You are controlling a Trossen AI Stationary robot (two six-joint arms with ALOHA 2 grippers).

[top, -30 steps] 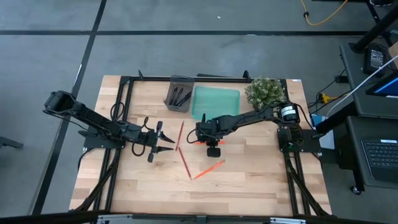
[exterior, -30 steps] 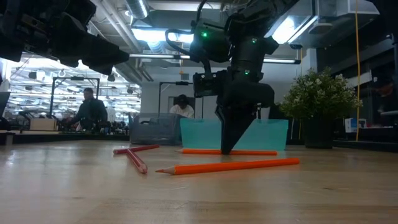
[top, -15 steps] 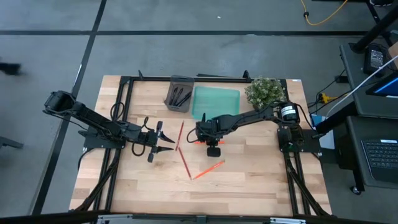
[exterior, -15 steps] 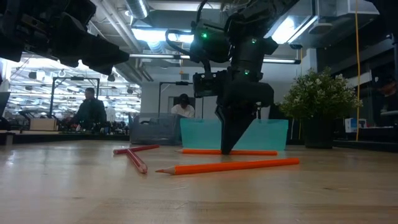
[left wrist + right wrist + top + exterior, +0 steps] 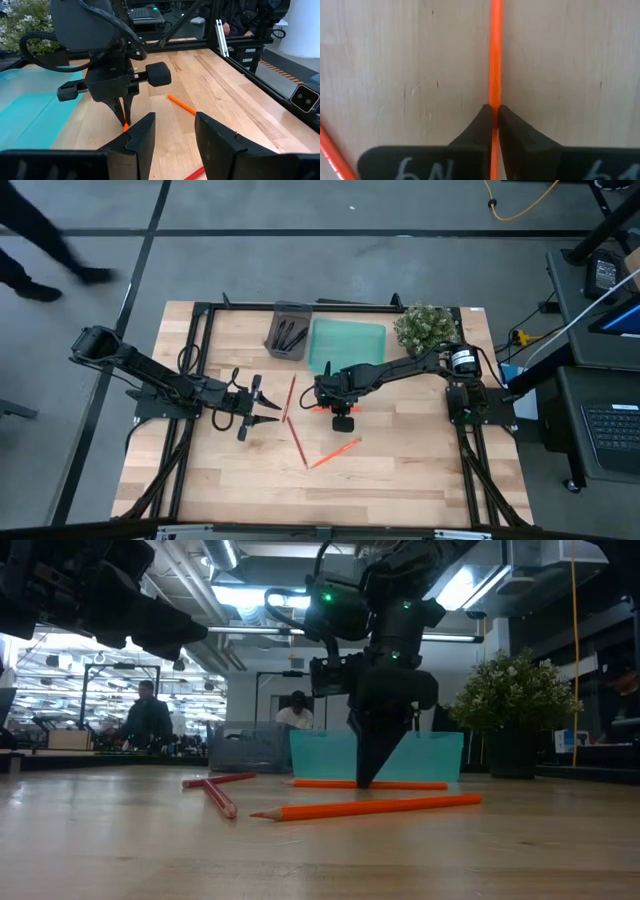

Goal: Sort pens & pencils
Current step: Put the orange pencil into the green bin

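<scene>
My right gripper points down at the table's middle, shut on an orange pencil. A second orange pencil lies flat nearer the table's near edge. Two red pencils lie flat between the arms. The black pens lie in the grey tray at the far edge. My left gripper hovers open left of the red pencils, its fingers pointing toward the right arm. My right gripper pinches the orange pencil near its middle between its two fingertips, one on each side of the shaft. The fingers come from above, pointing down. The pencil lies level along the table; I cannot tell whether it is lifted.
A teal tray sits beside the grey tray at the far edge, and a potted plant stands at the far right corner. A black frame rims the table. People show in the room beyond. Bare wood lies toward the near edge.
</scene>
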